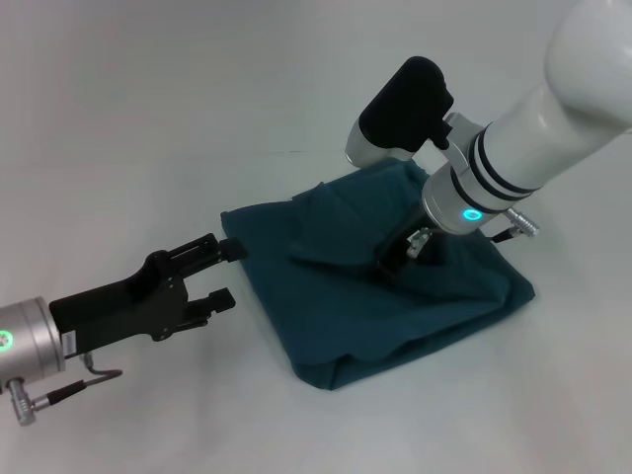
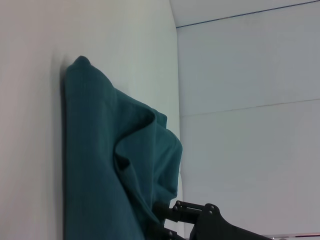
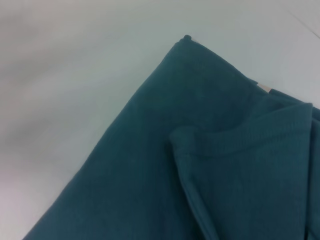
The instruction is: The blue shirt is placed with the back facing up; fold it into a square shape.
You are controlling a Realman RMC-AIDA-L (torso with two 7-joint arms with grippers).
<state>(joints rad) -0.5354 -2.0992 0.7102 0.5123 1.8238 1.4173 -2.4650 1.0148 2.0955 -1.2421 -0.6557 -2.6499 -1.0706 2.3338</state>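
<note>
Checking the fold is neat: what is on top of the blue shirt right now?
The right claw presses down on the middle of the blue shirt, beside a raised fold. Its tips are sunk in cloth. The left claw is off the shirt.

plain white table, pale wall behind

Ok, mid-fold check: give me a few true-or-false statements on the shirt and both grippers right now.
1. The blue shirt lies folded into a compact bundle on the white table. True.
2. The left gripper is clamped on the shirt. False: it is open, beside the shirt's edge.
3. The right gripper is down on the middle of the shirt. True.
4. The shirt hangs in the air. False: it rests on the table.
</note>
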